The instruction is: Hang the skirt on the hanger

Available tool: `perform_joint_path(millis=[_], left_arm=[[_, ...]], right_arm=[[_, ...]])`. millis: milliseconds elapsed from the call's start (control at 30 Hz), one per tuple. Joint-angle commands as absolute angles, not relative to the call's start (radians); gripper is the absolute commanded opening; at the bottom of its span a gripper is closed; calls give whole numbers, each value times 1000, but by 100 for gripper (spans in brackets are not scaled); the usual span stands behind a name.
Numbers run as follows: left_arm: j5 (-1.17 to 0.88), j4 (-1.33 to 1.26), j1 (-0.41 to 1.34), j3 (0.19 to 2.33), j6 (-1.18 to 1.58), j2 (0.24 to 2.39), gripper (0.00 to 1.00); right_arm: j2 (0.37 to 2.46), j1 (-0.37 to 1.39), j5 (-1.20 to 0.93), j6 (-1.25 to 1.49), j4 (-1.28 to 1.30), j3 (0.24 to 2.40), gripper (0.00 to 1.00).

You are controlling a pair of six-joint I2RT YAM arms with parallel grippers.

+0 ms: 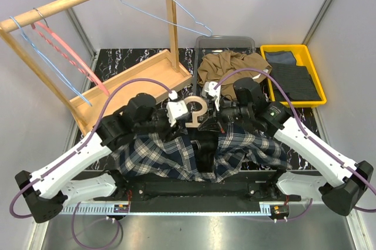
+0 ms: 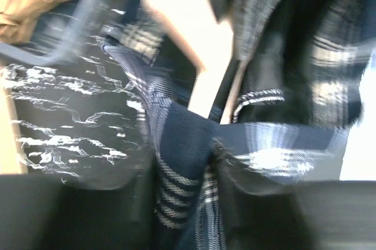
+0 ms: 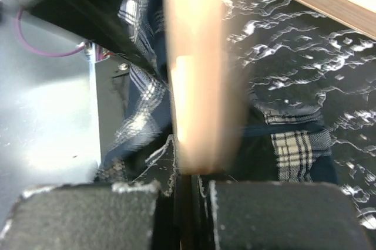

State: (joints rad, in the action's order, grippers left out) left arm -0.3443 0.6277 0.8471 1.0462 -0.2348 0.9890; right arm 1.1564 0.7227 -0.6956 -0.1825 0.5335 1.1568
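Right end effector (image 3: 180,191) clenched at wooden hanger (image 3: 197,85) — wrist view only; left end effector (image 2: 185,203) straddles plaid skirt (image 2: 176,138), grip unclear.

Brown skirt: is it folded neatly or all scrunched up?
Scrunched up. The skirt lies in a wrinkled heap in the grey bin, with no flat, squared edges.

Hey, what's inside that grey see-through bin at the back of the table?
The tan-brown skirt lies bunched inside the bin. The skirt covers the bin's floor, so whether anything lies under it cannot be seen.
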Motion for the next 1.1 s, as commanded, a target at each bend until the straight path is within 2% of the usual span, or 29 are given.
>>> perform_joint_path(millis=[0, 133, 233, 600, 733, 833, 867, 933, 967, 1000, 1067], left_arm=[[-159, 508, 845, 1057, -160, 908, 70], [90, 476, 845, 1009, -62, 874, 90], [213, 462, 847, 971, -3, 862, 93], [492, 446, 845, 868, 230, 833, 93], [537, 408, 845, 795, 256, 787, 92], [583, 376, 845, 778, 258, 790, 79], [603, 370, 844, 776, 255, 805, 71], [623, 342, 844, 779, 242, 824, 61], [632, 316, 844, 781, 233, 830, 51], [635, 308, 845, 782, 223, 844, 35], [661, 305, 844, 798, 213, 853, 18]], right_arm=[[1111, 713, -486, -167, 486, 1137, 0], [1068, 712, -474, -176, 463, 1123, 0], [1040, 712, -466, -176, 453, 1117, 0], [965, 712, -451, -179, 437, 1134, 0], [945, 713, -468, -175, 437, 1132, 0], [930, 713, -485, -172, 442, 1131, 0], [925, 712, -492, -173, 445, 1131, 0], [917, 713, -500, -173, 459, 1132, 0], [916, 713, -497, -173, 460, 1132, 0], [914, 713, -492, -173, 465, 1132, 0], [907, 713, -467, -172, 472, 1132, 0]])
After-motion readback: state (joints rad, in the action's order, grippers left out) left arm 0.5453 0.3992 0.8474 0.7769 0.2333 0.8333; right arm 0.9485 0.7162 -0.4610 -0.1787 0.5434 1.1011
